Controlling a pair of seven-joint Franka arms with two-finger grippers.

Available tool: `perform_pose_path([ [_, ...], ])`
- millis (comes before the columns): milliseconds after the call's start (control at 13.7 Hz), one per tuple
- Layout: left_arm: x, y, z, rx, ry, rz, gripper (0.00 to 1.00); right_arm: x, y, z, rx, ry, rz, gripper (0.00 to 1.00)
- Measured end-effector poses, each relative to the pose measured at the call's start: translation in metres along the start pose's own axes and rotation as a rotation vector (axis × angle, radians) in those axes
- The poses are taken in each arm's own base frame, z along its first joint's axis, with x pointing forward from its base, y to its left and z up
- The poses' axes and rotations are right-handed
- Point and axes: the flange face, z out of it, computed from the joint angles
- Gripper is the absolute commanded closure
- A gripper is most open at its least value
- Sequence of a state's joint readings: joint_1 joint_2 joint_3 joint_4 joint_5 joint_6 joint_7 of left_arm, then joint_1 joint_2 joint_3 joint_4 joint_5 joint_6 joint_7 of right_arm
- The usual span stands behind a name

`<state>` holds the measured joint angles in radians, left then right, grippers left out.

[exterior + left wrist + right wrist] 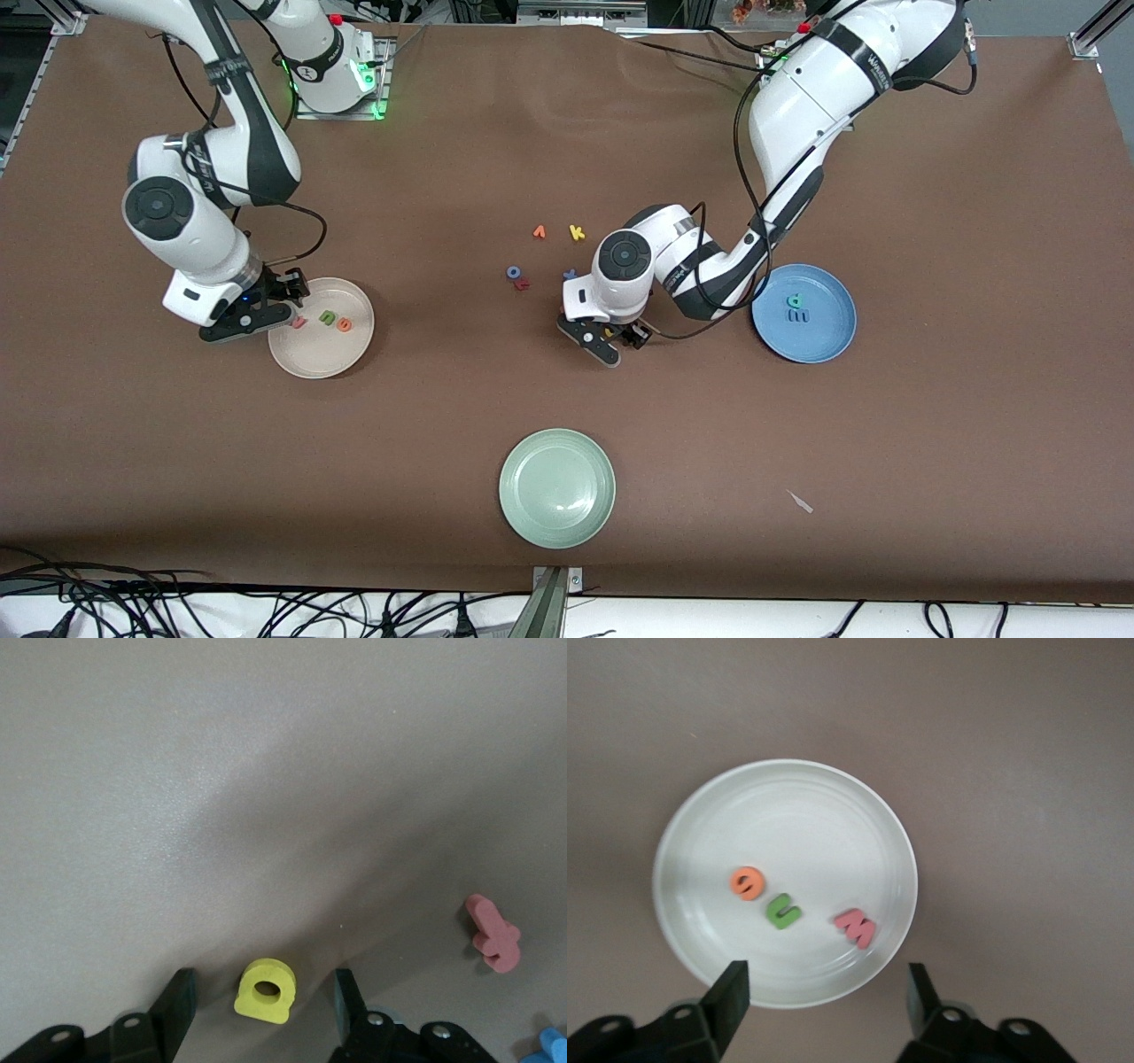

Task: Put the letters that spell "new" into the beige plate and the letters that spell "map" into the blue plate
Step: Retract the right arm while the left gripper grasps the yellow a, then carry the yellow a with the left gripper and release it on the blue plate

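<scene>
**Five letters are sitting in their plates; the yellow a is waiting between your left fingers**

Three letters, pinkish-red w (299, 322), green n (328, 316) and orange e (344, 325), are lying in the beige plate (322, 360), so "new" looks finished. Your right hand (266, 310) is hanging over that plate's rim with its fingers spread and nothing between them, which suits a hand that is done placing.

Moving along the counter (974, 425), the orange v (539, 232), yellow k (577, 232), blue o (513, 273) and red f (523, 283) are lying loose mid-counter; you should be leaving them alone.

Your left hand (611, 339) is sitting low over the counter, fingers parted on either side of the yellow a (265, 990), not yet touching it. That straddling looks like the setup for a pinch.

Toward the left arm's end, the blue plate (833, 346) is already holding teal-green p (796, 302) and blue m (798, 316).
</scene>
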<state>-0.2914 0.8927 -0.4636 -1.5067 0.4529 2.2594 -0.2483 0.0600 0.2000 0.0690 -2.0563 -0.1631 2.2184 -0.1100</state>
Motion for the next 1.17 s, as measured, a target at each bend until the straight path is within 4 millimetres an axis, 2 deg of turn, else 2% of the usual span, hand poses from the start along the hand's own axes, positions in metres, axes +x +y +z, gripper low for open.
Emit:
perform_pose_path([
  [73, 0.000, 0.000, -0.001, 0.000, 0.001, 0.014, 0.62, 0.004, 0.002, -0.025, 0.012, -0.009, 0.015, 0.00],
  [291, 0.001, -0.001, -0.006, 0.004, 0.008, 0.079, 0.85, 0.000, 0.008, -0.085, 0.026, -0.005, 0.045, 0.00],
  [583, 0.001, -0.003, -0.006, 0.006, 0.000, 0.093, 0.87, -0.014, 0.016, -0.137, 0.027, -0.019, 0.067, 0.00],
  [728, 0.000, -0.010, -0.015, 0.027, -0.049, 0.089, 0.88, -0.014, 0.022, -0.161, 0.026, -0.020, 0.076, 0.00],
  [801, -0.002, -0.019, -0.026, 0.046, -0.083, 0.080, 0.88, -0.013, 0.023, -0.170, 0.025, -0.017, 0.079, 0.00],
  [874, -0.007, -0.031, -0.041, 0.069, -0.123, 0.065, 0.93, -0.013, 0.024, -0.177, 0.024, -0.014, 0.080, 0.00],
  [1020, -0.018, -0.064, -0.076, 0.105, -0.189, 0.028, 0.95, -0.013, 0.025, -0.181, 0.024, -0.009, 0.082, 0.00],
  [1165, -0.033, -0.104, -0.100, 0.119, -0.254, 0.028, 0.94, -0.016, 0.025, -0.183, 0.025, -0.016, 0.083, 0.00],
])
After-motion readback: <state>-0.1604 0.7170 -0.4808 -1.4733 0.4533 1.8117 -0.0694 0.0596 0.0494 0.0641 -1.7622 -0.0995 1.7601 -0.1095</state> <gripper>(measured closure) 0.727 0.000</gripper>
